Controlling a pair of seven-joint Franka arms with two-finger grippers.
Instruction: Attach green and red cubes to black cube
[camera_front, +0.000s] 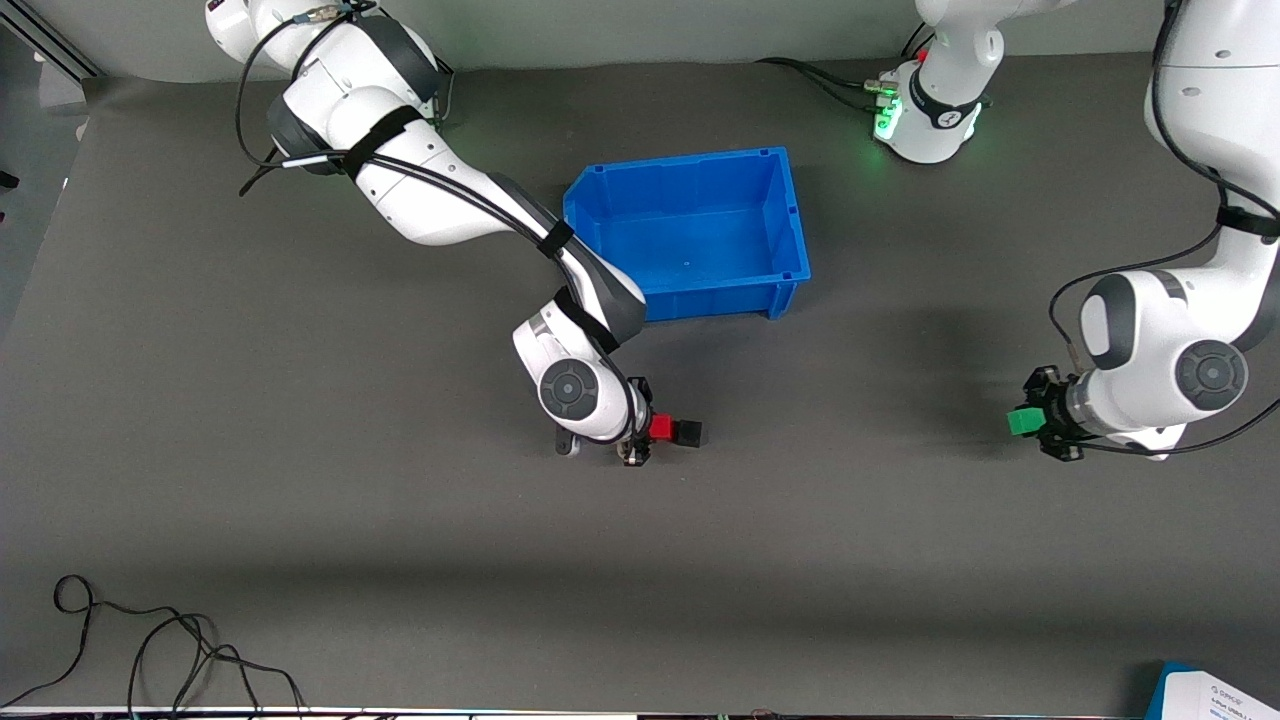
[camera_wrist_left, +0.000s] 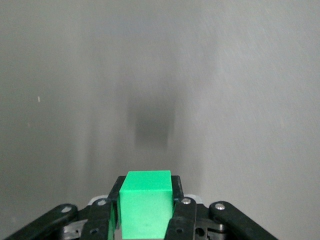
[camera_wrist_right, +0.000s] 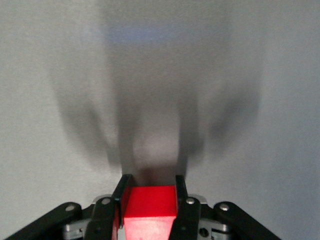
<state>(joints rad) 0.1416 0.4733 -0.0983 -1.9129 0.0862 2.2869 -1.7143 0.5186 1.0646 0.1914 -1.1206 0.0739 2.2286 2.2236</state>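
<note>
The right end effector (camera_front: 648, 432) is clamped on the red cube (camera_front: 660, 428), and in the front view the black cube (camera_front: 688, 432) sits flush against the red one at its 3 o'clock, the pair just nearer the front camera than the blue bin (camera_front: 700, 236); whether the two are already joined or merely touching I cannot tell, nor whether they rest on the table (camera_front: 300, 520) or hang a little above it. The right wrist view shows the red cube (camera_wrist_right: 150, 212) between the fingers (camera_wrist_right: 121, 200), which press flat on two opposite faces. The left end effector (camera_front: 1035, 425), over the left arm's end of the table, is closed on the green cube (camera_front: 1021, 421) the same way – the left wrist view shows the green cube (camera_wrist_left: 145, 205) squarely pinched. These cubes look like light, rigid plastic with smooth faces, so a modest squeeze should hold, though a smooth face could slip under a sideways push. Gripping two opposite faces at mid-height – leaving the mating face free – seems the sound hold, since it keeps each cube square for pressing onto the black one.
</note>
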